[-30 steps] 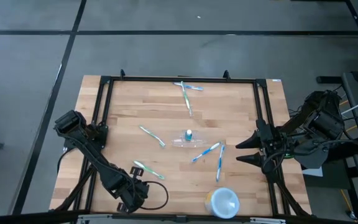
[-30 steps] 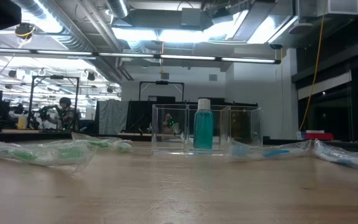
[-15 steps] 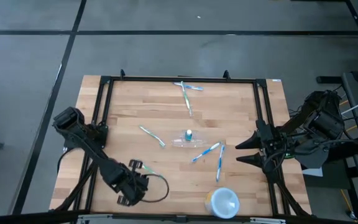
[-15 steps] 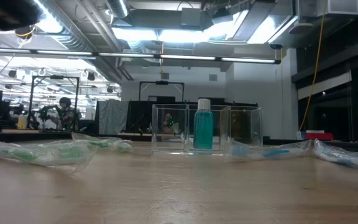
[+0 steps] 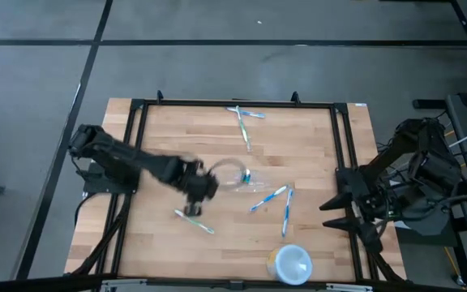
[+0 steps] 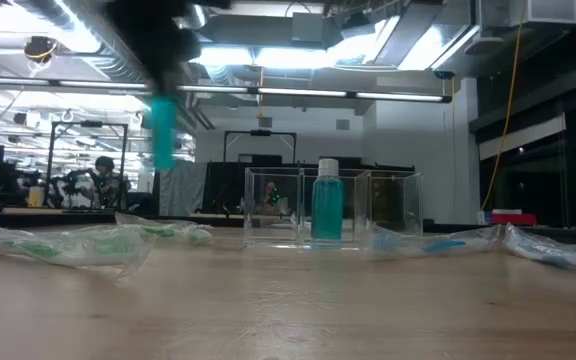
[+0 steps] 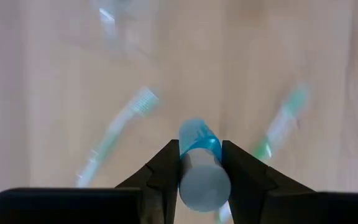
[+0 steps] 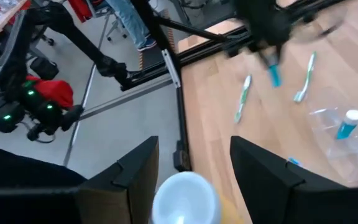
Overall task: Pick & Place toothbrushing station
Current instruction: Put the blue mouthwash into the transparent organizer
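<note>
The clear see-through holder [image 5: 230, 175] stands on the wood at the table's middle with a small blue bottle [image 5: 246, 174] in it; both show in the low view [image 6: 333, 210]. My left gripper [image 5: 199, 186] hangs above the table just left of the holder, shut on a blue tube [image 7: 199, 142]. Two toothbrushes [image 7: 120, 134] lie on the wood below it. My right gripper [image 5: 332, 216] is open and empty at the table's right edge. My left gripper pinches the blue tube between its two fingers at its pale upper end [image 7: 197, 168]. The fingers point down from above. The tube hangs upright below them [image 6: 163, 130], lifted clear of the table.
A green toothbrush [image 5: 194, 221] lies near the front left. Two more toothbrushes [image 5: 242, 122] lie at the far edge and two [image 5: 276, 201] right of the holder. A round white cup [image 5: 292, 262] stands at the near right. Black frame rails run along both sides.
My left arm has swung fast from the table's near left corner up and toward the middle, and now hangs beside the clear holder with the blue tube in its fingers. My right gripper has drawn slightly toward the near right.
</note>
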